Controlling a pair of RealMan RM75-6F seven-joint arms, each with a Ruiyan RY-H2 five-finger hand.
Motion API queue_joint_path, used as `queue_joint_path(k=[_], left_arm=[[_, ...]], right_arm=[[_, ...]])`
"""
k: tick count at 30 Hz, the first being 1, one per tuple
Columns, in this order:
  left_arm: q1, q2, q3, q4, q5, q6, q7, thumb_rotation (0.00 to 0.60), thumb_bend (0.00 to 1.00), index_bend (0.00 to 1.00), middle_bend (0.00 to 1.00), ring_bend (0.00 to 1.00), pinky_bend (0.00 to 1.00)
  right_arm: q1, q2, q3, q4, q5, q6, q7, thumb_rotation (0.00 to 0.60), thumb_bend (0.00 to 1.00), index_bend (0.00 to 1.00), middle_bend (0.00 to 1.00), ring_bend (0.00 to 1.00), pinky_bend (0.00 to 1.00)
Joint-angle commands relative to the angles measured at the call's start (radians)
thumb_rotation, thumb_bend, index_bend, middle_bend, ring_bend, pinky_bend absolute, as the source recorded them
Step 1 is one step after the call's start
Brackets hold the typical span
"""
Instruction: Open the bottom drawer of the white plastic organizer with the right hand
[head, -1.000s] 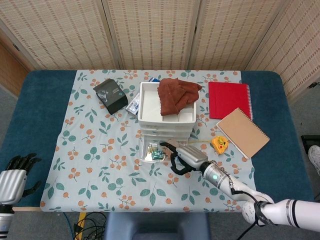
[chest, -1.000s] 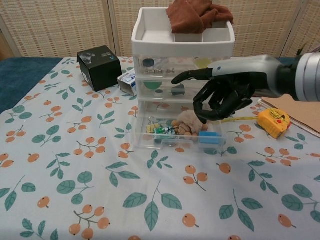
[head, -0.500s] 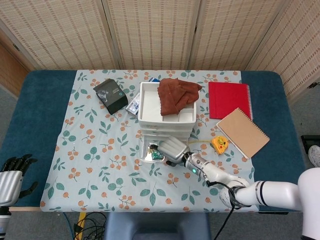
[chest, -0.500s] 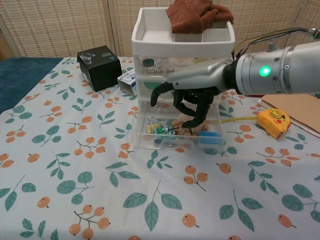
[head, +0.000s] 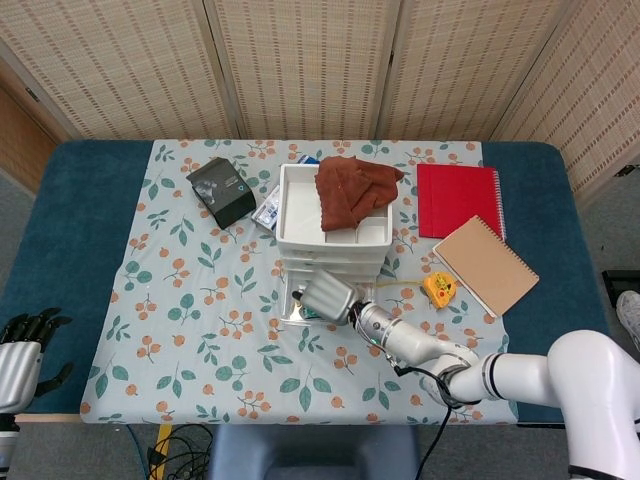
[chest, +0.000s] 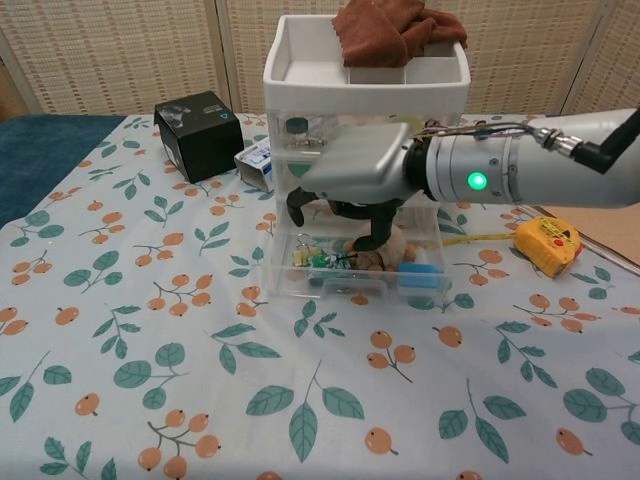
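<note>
Right now the right hand (chest: 345, 185) hangs in front of the white plastic organizer (chest: 365, 75) near the middle of the table, fingers (chest: 372, 228) curled downward over the bottom drawer (chest: 355, 280), which is pulled out and shows small clutter inside; whether those fingers grip anything cannot be told. Far off at the table's near left corner, the left hand (head: 22, 345) holds nothing, its fingers spread. On the organizer's top tray lies a brown cloth (head: 352, 190).
</note>
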Motion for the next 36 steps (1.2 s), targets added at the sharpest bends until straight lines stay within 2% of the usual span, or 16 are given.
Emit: queue_joint_path(k=[1, 13, 36], left_arm=[[0.001, 0.0, 0.0, 0.0, -0.002, -0.001, 0.001, 0.6, 0.23, 0.26, 0.19, 0.21, 0.14], [0.0, -0.001, -0.002, -0.002, -0.004, -0.005, 0.006, 0.6, 0.23, 0.26, 0.19, 0.21, 0.14], [-0.004, -0.001, -0.002, -0.011, -0.007, -0.015, 0.022, 0.6, 0.23, 0.26, 0.19, 0.21, 0.14]], right_arm=[[-0.001, -0.021, -0.014, 0.034, -0.042, 0.008, 0.002, 0.6, 0.29, 0.26, 0.84, 0.97, 1.0], [-0.031, -0.102, -0.039, 0.165, -0.174, 0.048, 0.089, 0.6, 0.22, 0.3, 0.84, 0.97, 1.0], [-0.064, -0.182, -0.042, 0.293, -0.267, 0.048, 0.176, 0.6, 0.25, 0.32, 0.84, 0.97, 1.0]])
